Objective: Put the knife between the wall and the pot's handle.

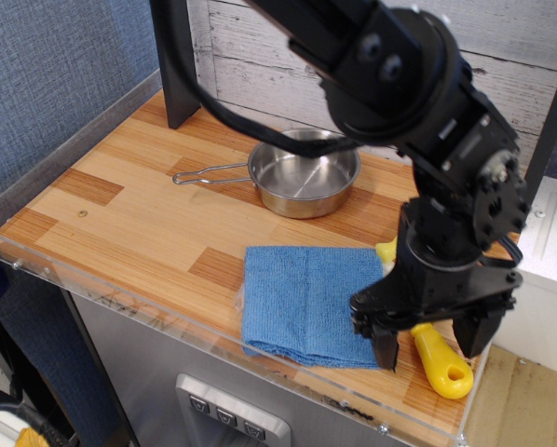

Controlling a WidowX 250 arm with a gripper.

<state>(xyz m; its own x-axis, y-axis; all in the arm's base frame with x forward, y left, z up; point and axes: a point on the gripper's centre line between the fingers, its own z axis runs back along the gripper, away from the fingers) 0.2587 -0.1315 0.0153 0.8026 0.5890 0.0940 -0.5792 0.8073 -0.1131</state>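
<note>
The knife's yellow handle (441,361) lies at the front right corner of the wooden counter (139,223); its white blade is hidden under my arm. My gripper (429,346) is open, one finger on each side of the handle, low over it. The shiny steel pot (304,172) stands at the back middle. The pot's wire handle (209,172) points left toward the dark blue wall (46,84). The fingers are not gripping the knife.
A folded blue cloth (306,303) lies just left of the gripper. A small yellow thing (386,251) peeks out behind the arm. A black post (174,60) stands at the back left. A clear plastic rim (120,300) edges the counter front.
</note>
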